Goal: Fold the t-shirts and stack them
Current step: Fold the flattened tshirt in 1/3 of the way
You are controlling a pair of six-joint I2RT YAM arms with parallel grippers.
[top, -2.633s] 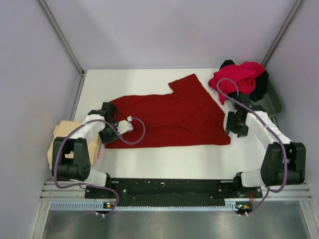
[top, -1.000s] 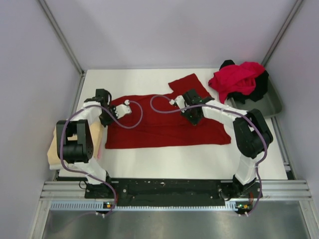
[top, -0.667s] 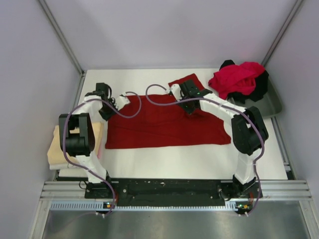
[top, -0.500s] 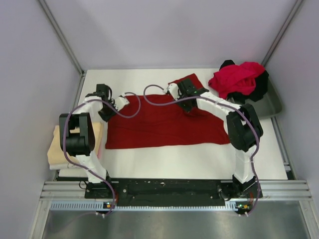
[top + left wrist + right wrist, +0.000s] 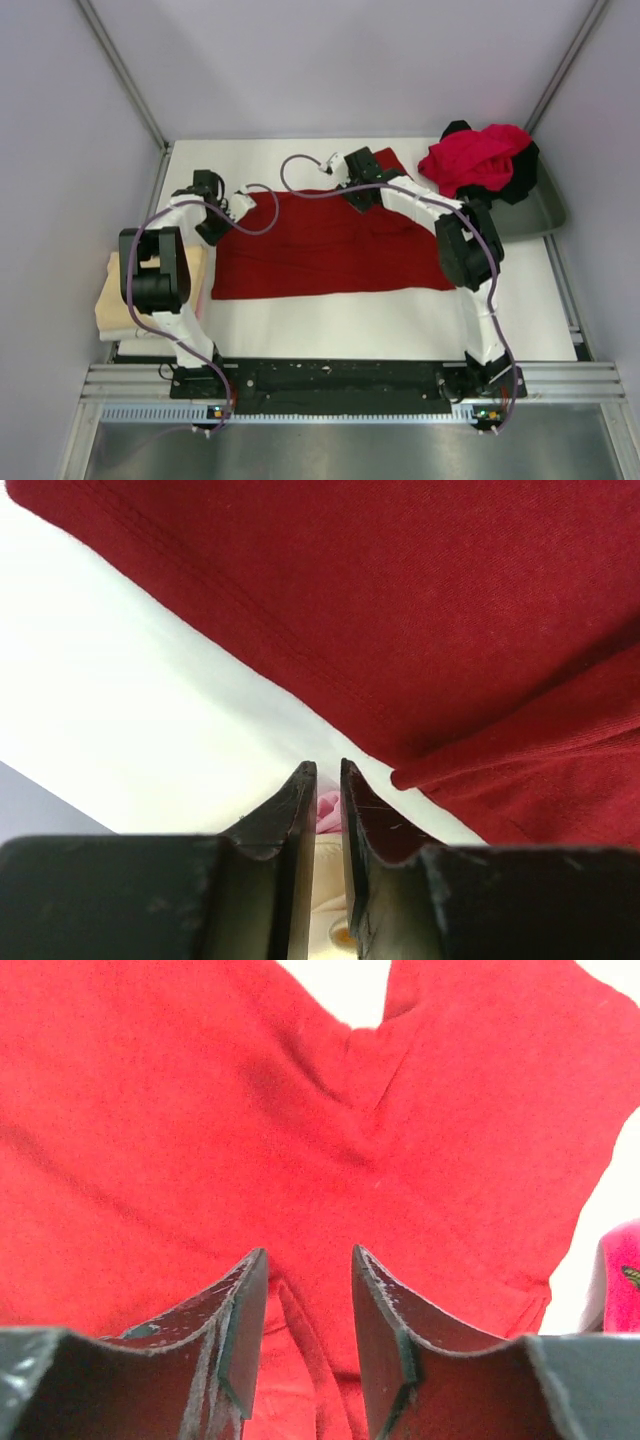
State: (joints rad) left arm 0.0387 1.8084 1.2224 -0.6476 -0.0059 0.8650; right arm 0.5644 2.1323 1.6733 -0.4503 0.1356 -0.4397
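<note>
At the far left, the pale beige t-shirt (image 5: 112,290) lies on the white table (image 5: 300,325). The left gripper (image 5: 322,772) is held just beside the left edge of the dark maroon t-shirt (image 5: 330,250), its jaws nearly closed with nothing between them. That shirt is spread flat mid-table. The right gripper (image 5: 308,1255) is held above the shirt's far part, jaws slightly parted and empty. At the right, the bright red t-shirt (image 5: 475,155) and black t-shirt (image 5: 527,170) are heaped together on the grey-green tray (image 5: 540,212).
</note>
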